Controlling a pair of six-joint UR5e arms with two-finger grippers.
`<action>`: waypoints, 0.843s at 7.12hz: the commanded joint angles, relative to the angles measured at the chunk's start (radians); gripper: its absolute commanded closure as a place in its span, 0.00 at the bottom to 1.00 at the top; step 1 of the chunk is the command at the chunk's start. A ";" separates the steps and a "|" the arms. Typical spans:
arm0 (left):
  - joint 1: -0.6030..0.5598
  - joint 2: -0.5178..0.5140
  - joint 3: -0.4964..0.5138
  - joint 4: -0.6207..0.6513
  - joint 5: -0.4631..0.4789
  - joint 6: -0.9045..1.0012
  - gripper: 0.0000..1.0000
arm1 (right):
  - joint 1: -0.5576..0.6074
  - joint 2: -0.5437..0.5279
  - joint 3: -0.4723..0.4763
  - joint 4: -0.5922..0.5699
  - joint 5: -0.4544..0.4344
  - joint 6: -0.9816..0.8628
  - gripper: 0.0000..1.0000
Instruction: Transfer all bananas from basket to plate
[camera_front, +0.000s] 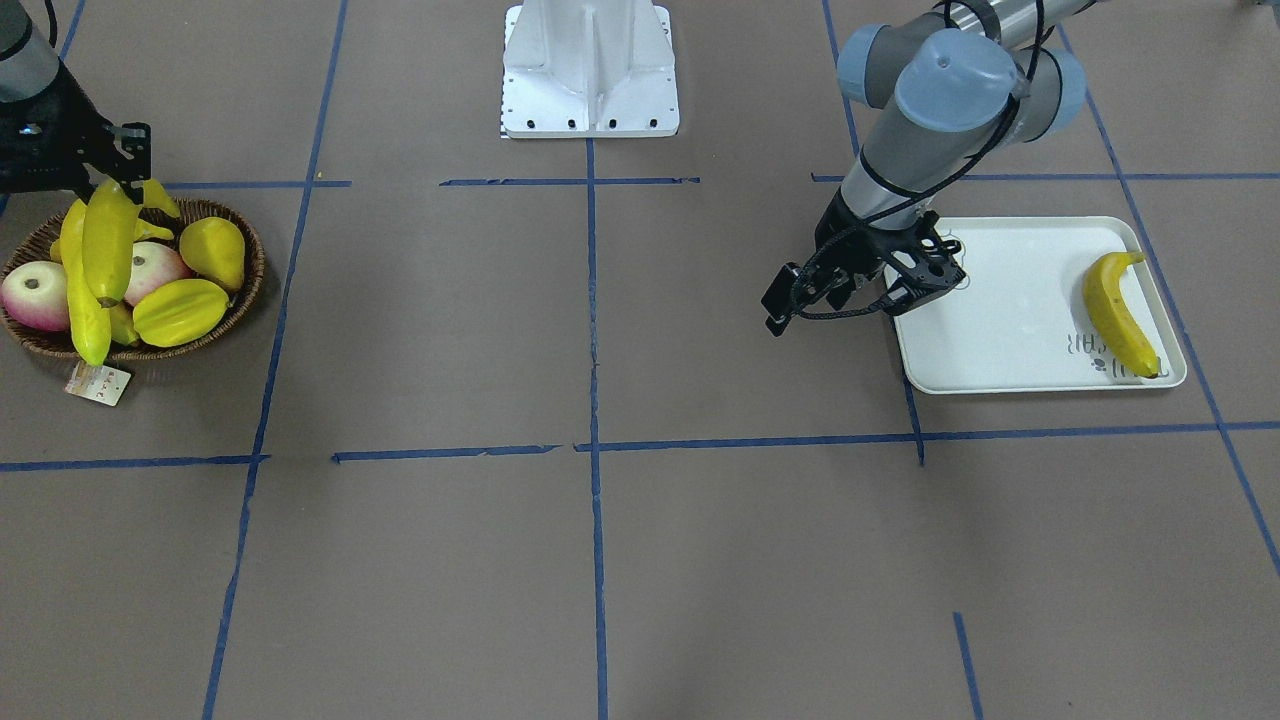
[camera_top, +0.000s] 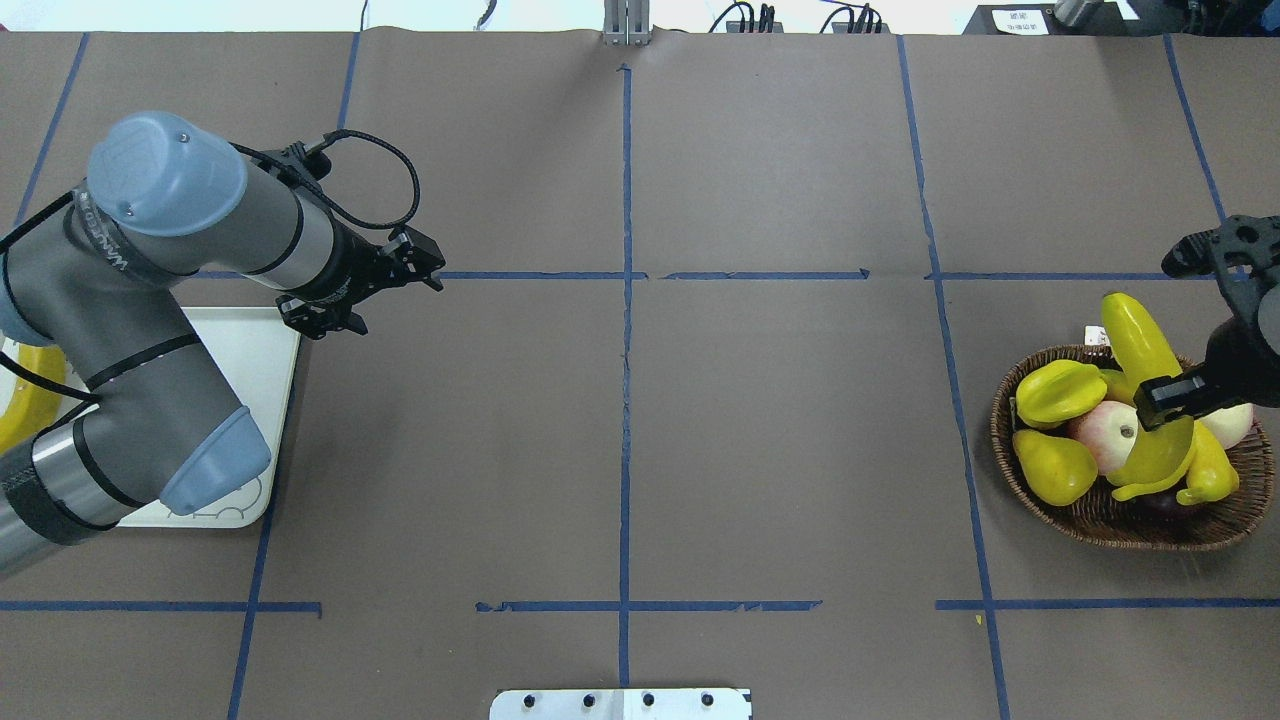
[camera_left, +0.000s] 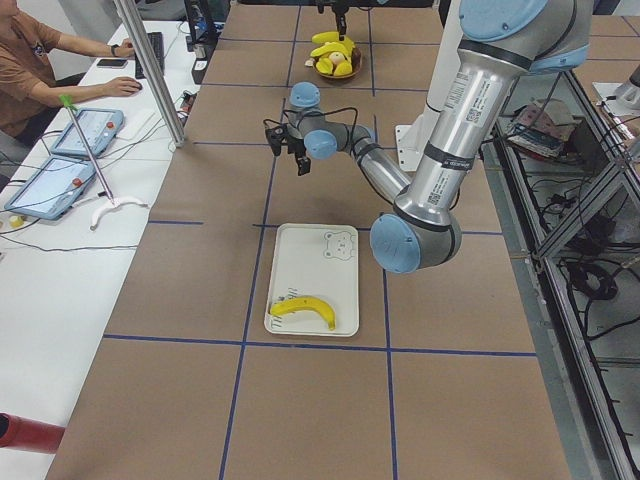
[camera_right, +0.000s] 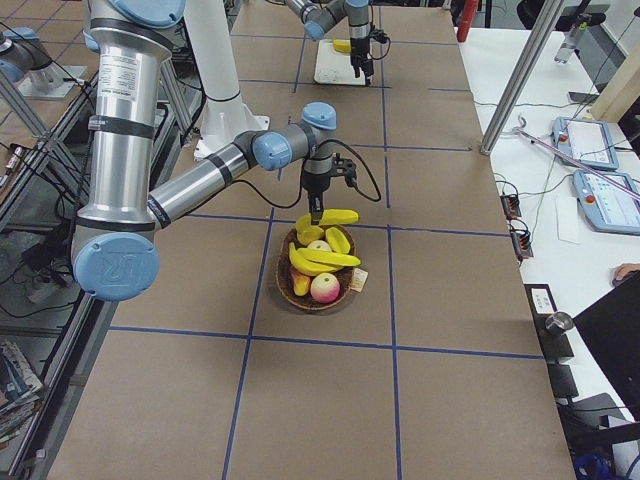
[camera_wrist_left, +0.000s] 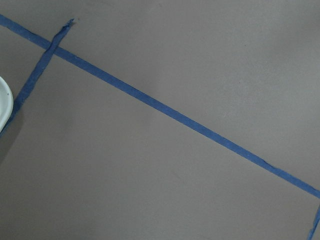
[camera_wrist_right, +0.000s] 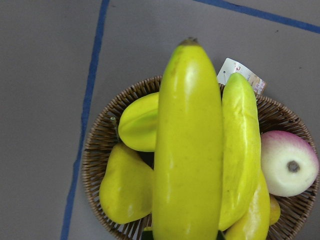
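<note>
My right gripper (camera_top: 1166, 398) is shut on a yellow banana (camera_front: 108, 238) and holds it just above the wicker basket (camera_front: 252, 268); the banana fills the right wrist view (camera_wrist_right: 187, 150). More bananas (camera_front: 85, 312) lie in the basket, one beside the held one (camera_wrist_right: 241, 150). One banana (camera_front: 1118, 312) lies on the pale plate (camera_front: 1000, 335), at the end away from my left arm. My left gripper (camera_top: 385, 298) is open and empty and hovers above the table just off the plate's edge (camera_top: 270, 400).
The basket also holds a starfruit (camera_front: 180, 310), a yellow pear-shaped fruit (camera_front: 215, 250) and two pink-white apples (camera_front: 35, 295). A paper tag (camera_front: 98, 382) hangs from its rim. The robot's white base (camera_front: 590, 70) stands at the table's edge. Blue tape lines cross the brown table.
</note>
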 joint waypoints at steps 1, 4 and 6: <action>0.002 -0.003 0.005 0.000 0.000 0.000 0.00 | 0.039 0.138 0.010 -0.076 0.138 -0.031 1.00; 0.006 -0.066 0.001 -0.135 -0.003 -0.041 0.01 | -0.025 0.373 -0.096 -0.063 0.232 0.042 1.00; 0.026 -0.068 0.045 -0.524 0.000 -0.292 0.01 | -0.099 0.487 -0.152 0.074 0.228 0.280 1.00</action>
